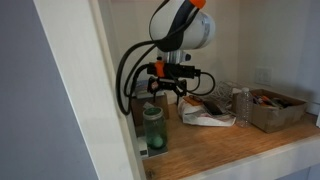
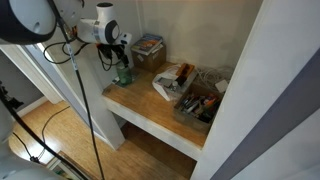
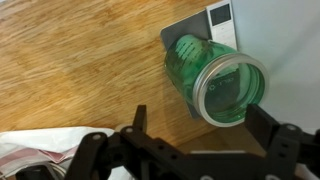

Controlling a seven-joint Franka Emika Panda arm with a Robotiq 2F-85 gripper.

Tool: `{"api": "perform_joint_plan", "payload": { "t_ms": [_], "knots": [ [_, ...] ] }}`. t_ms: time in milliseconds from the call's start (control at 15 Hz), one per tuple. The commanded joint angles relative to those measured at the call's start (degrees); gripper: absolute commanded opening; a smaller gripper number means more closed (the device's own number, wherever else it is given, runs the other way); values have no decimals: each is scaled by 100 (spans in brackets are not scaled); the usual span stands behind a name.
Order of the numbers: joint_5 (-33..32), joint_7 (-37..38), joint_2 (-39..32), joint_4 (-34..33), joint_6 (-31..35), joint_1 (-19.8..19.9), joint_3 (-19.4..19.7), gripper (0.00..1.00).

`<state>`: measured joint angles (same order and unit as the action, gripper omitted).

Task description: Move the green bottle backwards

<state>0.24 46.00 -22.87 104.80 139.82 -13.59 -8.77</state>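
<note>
- Gripper (image 3: 203, 125), bottom edge of wrist view: jaws wide, holding nothing.
- Green bottle (image 3: 215, 80), right of centre: upright on wooden shelf (image 3: 80, 70), just beyond the jaws.
- Probably light, stiff, smooth plastic; may slip. Grip mid-body, below the top.

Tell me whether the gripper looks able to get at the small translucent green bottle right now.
Probably yes. The gripper hangs above the small translucent green bottle with its fingers open, and nothing lies between them. The white wall close beside the bottle may crowd one finger.
</note>
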Motion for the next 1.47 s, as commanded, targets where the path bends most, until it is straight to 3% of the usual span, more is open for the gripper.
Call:
{"api": "perform_joint_plan", "payload": {
  "t_ms": [0, 267, 333, 400, 533, 1067, 1267, 1400],
  "knots": [
    [17, 118, -311, -131, 300, -253, 202, 100],
    [-75, 179, -557, -193, 520, -440, 393, 100],
    [-81, 175, -609, -208, 570, -476, 439, 95],
    [-77, 170, -647, -219, 605, -509, 474, 73],
    [-90, 168, -708, -252, 681, -565, 547, 70],
    [-82, 189, -761, -382, 623, -704, 670, 12],
    [-76, 198, -727, -386, 608, -721, 679, 6],
    [-79, 228, -698, -371, 575, -719, 699, 10]
  ]
}}
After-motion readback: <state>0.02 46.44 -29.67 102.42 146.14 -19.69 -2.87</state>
